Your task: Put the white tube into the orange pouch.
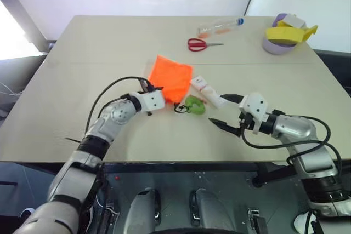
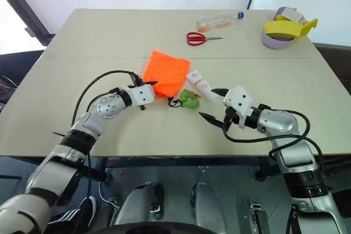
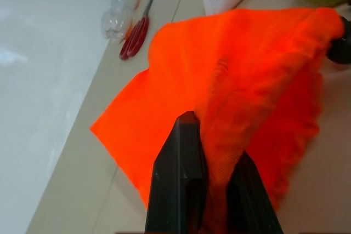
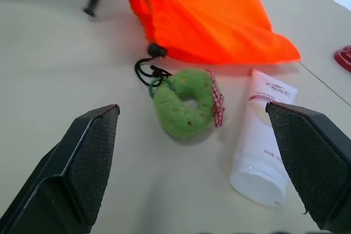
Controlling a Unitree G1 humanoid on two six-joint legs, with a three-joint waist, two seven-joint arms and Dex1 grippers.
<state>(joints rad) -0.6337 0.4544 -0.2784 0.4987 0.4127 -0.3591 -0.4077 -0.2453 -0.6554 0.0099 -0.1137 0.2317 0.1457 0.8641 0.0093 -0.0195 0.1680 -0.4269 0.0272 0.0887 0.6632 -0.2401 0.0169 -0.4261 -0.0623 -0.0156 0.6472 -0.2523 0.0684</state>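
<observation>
The orange pouch (image 1: 171,78) lies on the table's middle, its black cord ending in a green ring (image 1: 194,104) beside it. My left gripper (image 1: 156,87) is shut on a fold of the pouch's near edge (image 3: 233,130); the cloth bunches between the two black fingers (image 3: 184,157). The white tube (image 1: 207,90) lies flat just right of the pouch, cap end toward me (image 4: 262,149). My right gripper (image 1: 226,112) hangs open a little right of the tube and the green ring, with nothing between its fingers.
Red-handled scissors (image 1: 201,44) and a clear bottle (image 1: 219,26) lie at the far side of the table (image 1: 82,69). Purple and yellow tape rolls (image 1: 285,34) sit at the far right corner.
</observation>
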